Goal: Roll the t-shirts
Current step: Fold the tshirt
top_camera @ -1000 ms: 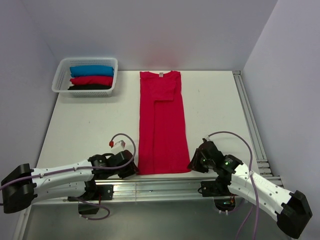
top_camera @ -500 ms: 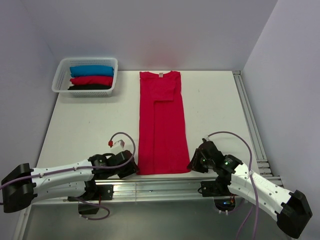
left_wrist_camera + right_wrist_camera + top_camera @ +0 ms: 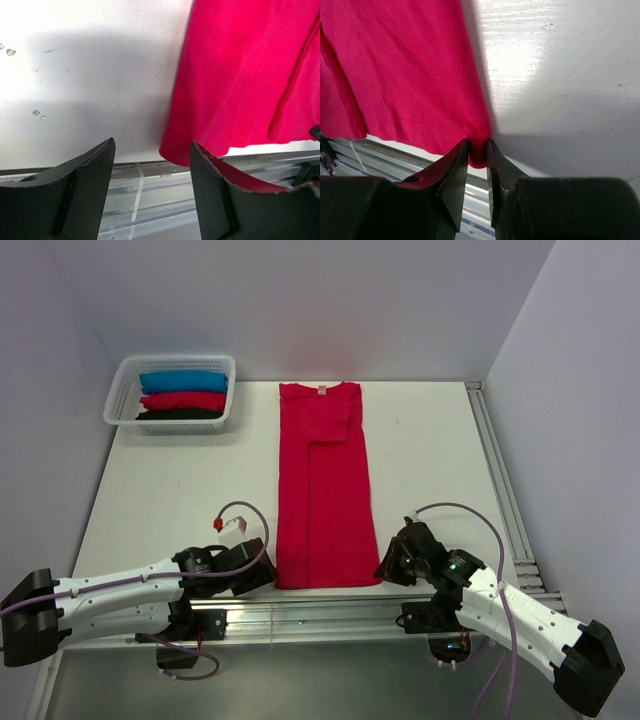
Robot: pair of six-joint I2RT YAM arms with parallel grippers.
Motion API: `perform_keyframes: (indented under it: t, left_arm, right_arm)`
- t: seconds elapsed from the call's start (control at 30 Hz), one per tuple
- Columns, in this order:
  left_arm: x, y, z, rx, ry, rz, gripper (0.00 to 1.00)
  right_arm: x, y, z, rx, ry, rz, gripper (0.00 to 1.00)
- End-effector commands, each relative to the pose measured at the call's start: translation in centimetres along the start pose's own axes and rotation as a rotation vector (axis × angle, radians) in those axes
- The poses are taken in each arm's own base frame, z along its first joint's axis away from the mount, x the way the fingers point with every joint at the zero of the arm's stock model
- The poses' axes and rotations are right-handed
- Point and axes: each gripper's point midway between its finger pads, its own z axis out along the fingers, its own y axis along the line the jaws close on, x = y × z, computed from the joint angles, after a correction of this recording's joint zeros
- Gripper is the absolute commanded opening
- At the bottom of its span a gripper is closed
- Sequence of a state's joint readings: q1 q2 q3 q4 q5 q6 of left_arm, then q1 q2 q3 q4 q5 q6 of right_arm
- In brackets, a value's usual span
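Observation:
The crimson-red t-shirt (image 3: 323, 485) lies folded into a long strip down the middle of the table, its pale neck label at the far end. My left gripper (image 3: 262, 578) is open at the strip's near left corner (image 3: 176, 152), its fingers standing either side of that corner without touching it. My right gripper (image 3: 385, 570) is shut on the near right hem corner (image 3: 479, 150), the cloth pinched between its fingertips. Rolled blue, red and black t-shirts (image 3: 183, 396) sit in the basket.
A white lattice basket (image 3: 120, 410) stands at the far left of the table. A metal rail (image 3: 330, 605) runs along the table's near edge, right under both grippers. A rail (image 3: 497, 485) lines the right edge.
My left gripper has shifted slightly away from the shirt's near left corner. The right gripper and the shirt have not moved.

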State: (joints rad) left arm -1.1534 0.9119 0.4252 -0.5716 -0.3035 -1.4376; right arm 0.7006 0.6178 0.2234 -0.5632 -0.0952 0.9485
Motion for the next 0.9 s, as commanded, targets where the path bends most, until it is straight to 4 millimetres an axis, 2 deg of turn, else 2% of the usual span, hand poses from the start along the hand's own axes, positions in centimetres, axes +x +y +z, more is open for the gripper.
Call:
perform_keyframes:
  t: [0.0,0.17,0.3,0.4,0.47,0.5,0.67,0.87]
  left_arm:
    - [-1.0,-1.4,-0.9,0.022,-0.038,-0.005,0.66]
    - [-0.7,-2.0,-1.1,0.031,-0.038,0.014,0.66]
    - [-0.6,-2.0,-1.2,0.023,-0.04,0.018,0.66]
    - [-0.4,-2.2,-1.2,0.029,-0.04,0.026,0.65]
    - [-0.1,-2.5,-1.0,0.047,-0.036,0.032,0.61]
    - [0.1,-2.0,-0.6,0.039,-0.032,0.035,0.6]
    - [1.0,-2.0,0.2,0.046,0.001,0.033,0.43]
    - [1.3,-2.3,0.7,0.062,0.006,0.042,0.41]
  right_arm:
    - [0.2,-0.5,0.3,0.011,0.0,-0.021,0.29]
    - [0.2,-0.5,0.2,0.014,-0.001,-0.021,0.29]
    - [-0.9,0.7,-0.9,-0.019,-0.045,-0.023,0.3]
    - [-1.5,0.8,-1.3,-0.004,-0.063,-0.034,0.31]
    - [-1.1,0.5,-1.0,0.005,-0.043,-0.038,0.31]
    - [-0.9,0.5,-0.8,0.006,-0.033,-0.039,0.31]
    - [-0.6,0.5,-0.5,-0.012,-0.029,-0.027,0.31]
    - [-0.5,0.2,-0.4,-0.002,-0.022,-0.03,0.31]
